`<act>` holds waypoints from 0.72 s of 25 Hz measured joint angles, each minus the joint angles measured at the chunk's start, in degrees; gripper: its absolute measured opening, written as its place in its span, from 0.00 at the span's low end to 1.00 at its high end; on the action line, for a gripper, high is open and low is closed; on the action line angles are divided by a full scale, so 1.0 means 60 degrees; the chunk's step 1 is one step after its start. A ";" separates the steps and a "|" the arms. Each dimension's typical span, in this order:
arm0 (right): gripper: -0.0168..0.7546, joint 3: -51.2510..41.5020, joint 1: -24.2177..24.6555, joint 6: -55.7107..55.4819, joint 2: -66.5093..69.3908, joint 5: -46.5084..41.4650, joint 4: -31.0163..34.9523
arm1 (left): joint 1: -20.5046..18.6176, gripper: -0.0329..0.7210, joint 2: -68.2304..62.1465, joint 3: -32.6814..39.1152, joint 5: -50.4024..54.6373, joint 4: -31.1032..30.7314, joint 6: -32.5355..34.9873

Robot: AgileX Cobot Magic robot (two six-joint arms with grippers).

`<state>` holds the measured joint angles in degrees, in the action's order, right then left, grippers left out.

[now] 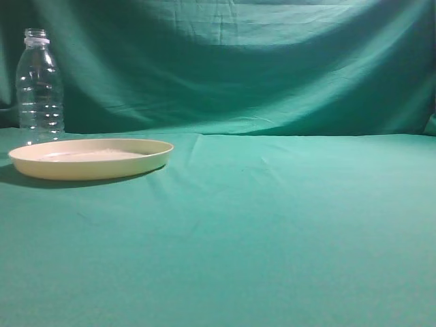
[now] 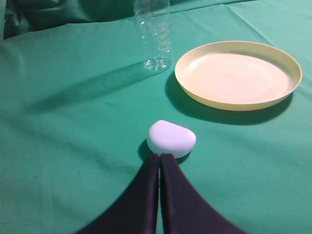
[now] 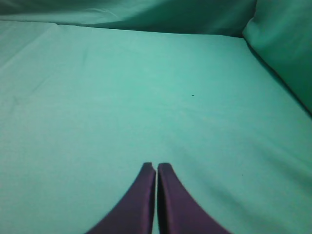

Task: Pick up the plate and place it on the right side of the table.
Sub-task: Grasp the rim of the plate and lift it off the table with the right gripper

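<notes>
On the left side of the table [image 1: 286, 225] sits the plate [image 1: 92, 158], near a clear bottle [image 1: 39, 82]; it looks light, stiff and smooth; I'd pinch its low rim; both my left gripper [image 2: 160, 156] and right gripper [image 3: 156, 166] have jaws pressed together, holding nothing.

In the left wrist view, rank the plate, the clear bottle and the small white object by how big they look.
1. plate, clearly widest.
2. clear bottle, top cut off by the frame.
3. white object, smallest, though nearest the camera.
</notes>
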<state>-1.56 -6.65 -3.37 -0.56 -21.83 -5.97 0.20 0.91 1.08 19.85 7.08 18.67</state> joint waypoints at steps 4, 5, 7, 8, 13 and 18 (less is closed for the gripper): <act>0.02 0.0000 0.0000 0.0000 0.0000 0.0000 0.0000 | 0.0000 0.04 0.0000 0.0000 0.0000 0.0000 0.0000; 0.02 0.0000 0.0000 0.0000 0.0000 0.0000 0.0000 | 0.0000 0.04 0.0000 0.0000 0.0000 0.0000 0.0000; 0.02 0.0000 0.0000 0.0000 0.0000 0.0000 0.0000 | 0.0000 0.04 0.0000 0.0000 0.0000 0.0000 0.0000; 0.02 0.0000 0.0000 0.0000 0.0000 0.0000 0.0000 | 0.0000 0.04 0.0000 0.0000 0.0000 0.0000 0.0000; 0.02 0.0000 0.0000 0.0000 0.0000 0.0000 0.0000 | 0.0000 0.04 0.0000 0.0000 0.0000 0.0000 0.0000; 0.02 0.0000 0.0000 0.0000 0.0000 0.0028 0.0000 | 0.0000 0.04 0.0000 0.0000 0.0000 0.0000 0.0000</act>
<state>-1.56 -6.65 -3.37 -0.56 -21.67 -5.97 0.20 0.91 1.08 19.85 7.08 18.67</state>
